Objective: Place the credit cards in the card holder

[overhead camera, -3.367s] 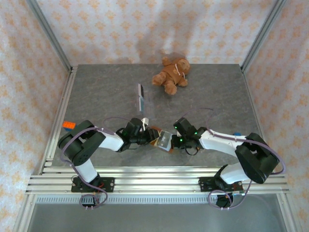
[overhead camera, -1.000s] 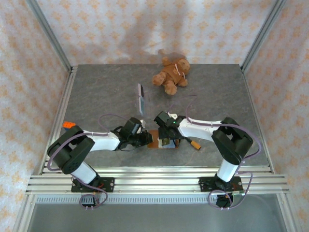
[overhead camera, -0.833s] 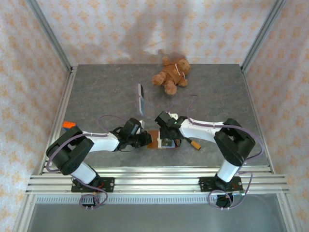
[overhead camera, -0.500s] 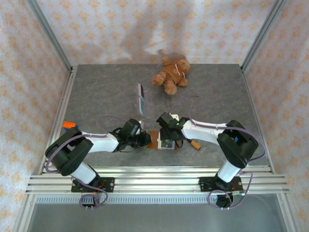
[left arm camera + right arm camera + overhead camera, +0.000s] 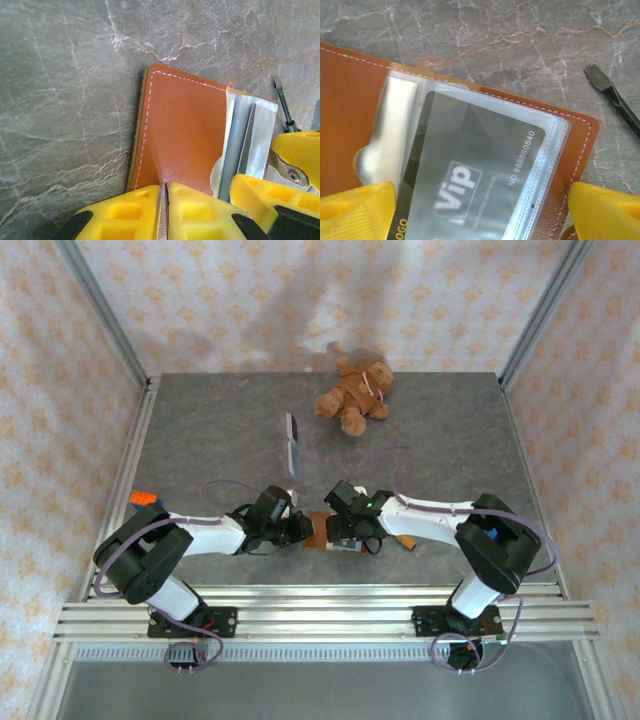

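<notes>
The brown leather card holder (image 5: 318, 533) lies open on the table between my two grippers. My left gripper (image 5: 164, 187) is shut on the near edge of its leather flap (image 5: 182, 135). A grey "VIP" credit card (image 5: 475, 170) sits inside the clear plastic pocket of the card holder (image 5: 350, 125). My right gripper (image 5: 480, 207) is open, with one yellow finger on either side of that pocket and neither gripping the card. Two more credit cards (image 5: 291, 440) lie further back on the table.
A teddy bear (image 5: 355, 395) lies at the back centre. A screwdriver with an orange handle (image 5: 405, 540) rests just right of the holder, its tip (image 5: 612, 97) close to my right fingers. A small orange object (image 5: 142, 499) sits at the left edge.
My right gripper has slid nearer along the holder and its jaws have spread wider, leaving the card in the plastic pocket. The left gripper keeps its hold and is now still.
</notes>
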